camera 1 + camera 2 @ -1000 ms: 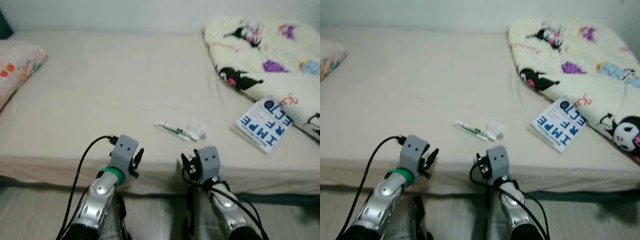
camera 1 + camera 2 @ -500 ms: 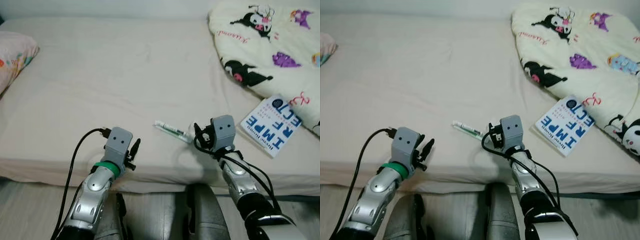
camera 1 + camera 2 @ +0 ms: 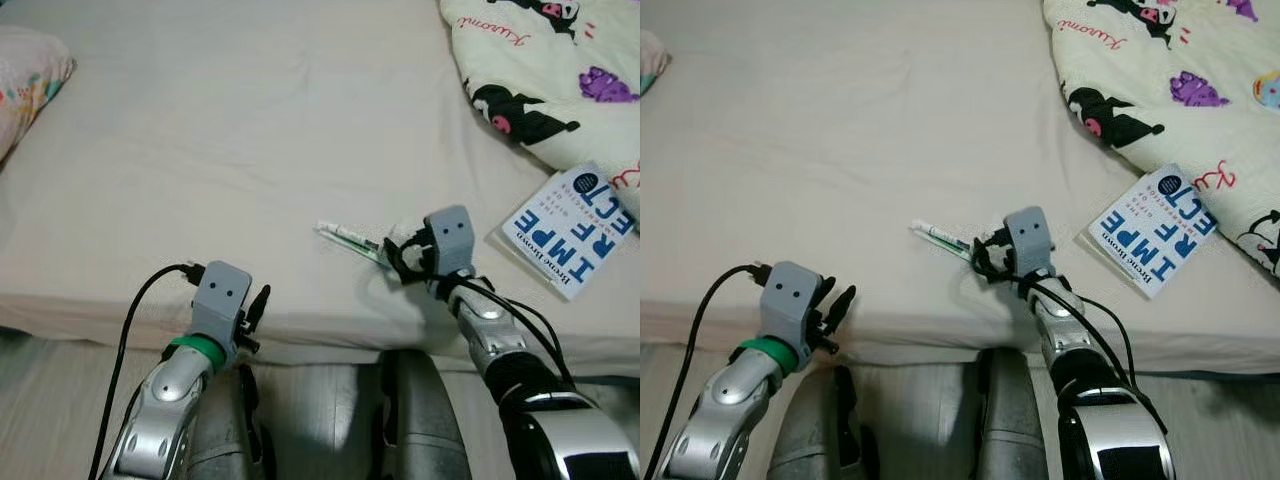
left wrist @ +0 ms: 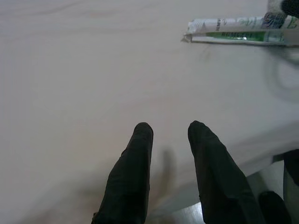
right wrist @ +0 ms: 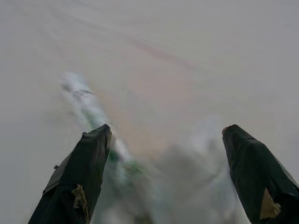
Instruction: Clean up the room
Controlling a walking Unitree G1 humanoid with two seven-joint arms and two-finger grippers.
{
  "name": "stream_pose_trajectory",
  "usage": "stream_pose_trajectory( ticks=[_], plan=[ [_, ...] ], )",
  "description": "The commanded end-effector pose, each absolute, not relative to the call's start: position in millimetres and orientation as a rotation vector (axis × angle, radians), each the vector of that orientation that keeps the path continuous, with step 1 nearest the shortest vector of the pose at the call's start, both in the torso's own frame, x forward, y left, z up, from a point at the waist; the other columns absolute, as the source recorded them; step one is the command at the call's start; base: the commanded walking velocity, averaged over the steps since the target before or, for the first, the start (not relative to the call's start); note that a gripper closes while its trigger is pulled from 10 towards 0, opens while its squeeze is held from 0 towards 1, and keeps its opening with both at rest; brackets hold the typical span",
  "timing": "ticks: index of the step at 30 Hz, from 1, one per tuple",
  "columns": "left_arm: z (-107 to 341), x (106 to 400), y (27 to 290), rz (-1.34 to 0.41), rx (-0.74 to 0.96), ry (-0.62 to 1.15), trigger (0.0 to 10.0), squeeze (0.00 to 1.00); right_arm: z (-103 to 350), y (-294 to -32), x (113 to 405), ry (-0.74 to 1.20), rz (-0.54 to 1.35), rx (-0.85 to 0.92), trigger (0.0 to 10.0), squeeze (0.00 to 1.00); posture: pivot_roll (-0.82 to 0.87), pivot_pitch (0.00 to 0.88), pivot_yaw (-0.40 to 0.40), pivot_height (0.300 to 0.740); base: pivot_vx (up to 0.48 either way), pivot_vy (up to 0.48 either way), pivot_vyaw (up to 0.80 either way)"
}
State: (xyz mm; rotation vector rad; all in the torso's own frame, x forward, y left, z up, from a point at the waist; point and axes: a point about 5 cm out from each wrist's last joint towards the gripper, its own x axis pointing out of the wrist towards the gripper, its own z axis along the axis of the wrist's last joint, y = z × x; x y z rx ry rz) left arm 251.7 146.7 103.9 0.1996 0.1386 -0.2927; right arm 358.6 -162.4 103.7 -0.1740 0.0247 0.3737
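While the right gripper (image 5: 166, 175) hangs wide open over the bed (image 3: 200, 150), the green-and-white tube (image 3: 350, 240) and crinkled clear wrapper (image 5: 205, 154) lie between and just ahead of its fingers. Closing off-centre could pinch bedsheet or nudge the tube aside, leaving litter behind. It holds nothing. The left gripper (image 4: 170, 135), fingers slightly parted and empty, hovers at the mattress edge.

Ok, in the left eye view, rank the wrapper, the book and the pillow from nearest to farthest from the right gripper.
1. Wrapper: right at the right gripper, on the bed.
2. Book: to the gripper's right, beside the blanket.
3. Pillow: far across the bed, at its left edge.
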Motion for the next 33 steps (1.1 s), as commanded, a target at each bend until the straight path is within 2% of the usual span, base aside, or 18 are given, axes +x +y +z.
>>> stream_pose_trajectory(
  ticks=[1,9,11,12,21,22,23,24,25,26,30,33],
  plan=[
    [98.5,244.2,151.1,-0.285,0.198,0.185,10.0,0.0,97.4,-158.1,356.1,0.052,0.412,-0.175,10.0,1.0,0.1,0.284,0.09,0.59,0.0,0.0,0.0],
    [100.7,232.3,156.7,-0.281,0.205,0.219,10.0,0.0,82.2,-154.1,353.0,0.16,0.435,-0.206,10.0,1.0,0.14,0.317,0.108,0.59,0.0,0.0,0.0],
    [102.2,229.0,158.5,-0.28,0.209,0.229,10.0,0.0,78.4,-155.1,352.8,0.195,0.418,-0.232,10.0,0.2,0.15,0.325,0.115,0.59,0.0,0.0,0.0],
    [102.9,227.9,159.1,-0.28,0.21,0.232,10.0,0.0,76.8,-155.6,352.7,0.211,0.412,-0.242,10.0,0.0,0.15,0.328,0.117,0.59,0.0,0.0,0.0],
    [106.0,223.0,162.0,-0.278,0.22,0.251,10.0,0.0,70.1,-166.2,353.5,0.267,0.256,-0.361,10.0,0.0,0.17,0.333,0.126,0.59,0.0,0.0,0.0],
    [106.0,222.5,162.1,-0.278,0.221,0.254,10.0,0.0,69.3,-167.4,353.1,0.269,0.231,-0.333,7.0,0.0,0.17,0.332,0.127,0.59,0.0,0.0,0.0],
    [106.0,222.5,162.1,-0.278,0.221,0.254,10.0,0.0,69.3,-167.4,353.1,0.269,0.231,-0.333,7.0,0.0,0.17,0.332,0.127,0.59,0.0,0.0,0.0],
    [105.9,222.0,162.0,-0.279,0.221,0.257,10.0,0.0,68.2,-167.8,352.6,0.275,0.216,-0.286,4.1,0.0,0.17,0.331,0.129,0.59,0.0,0.0,0.0],
    [105.9,222.0,162.0,-0.279,0.221,0.257,10.0,0.0,68.2,-167.8,352.6,0.275,0.216,-0.286,4.1,0.0,0.17,0.331,0.129,0.59,0.0,0.0,0.0],
    [106.0,221.6,161.5,-0.28,0.222,0.26,10.0,0.0,67.3,-165.6,352.2,0.28,0.222,-0.199,0.0,0.0,0.17,0.33,0.131,0.59,0.0,0.0,0.0],
    [106.2,221.2,161.2,-0.283,0.225,0.268,10.0,0.0,69.2,-157.6,353.0,0.271,0.269,0.0,0.0,0.0,0.17,0.323,0.133,0.59,0.0,0.0,0.0],
    [105.3,222.0,161.2,-0.283,0.227,0.272,10.0,0.0,72.3,-157.3,355.0,0.261,0.269,0.071,0.0,0.0,0.17,0.318,0.13,0.59,0.0,0.0,0.0]
  ],
)
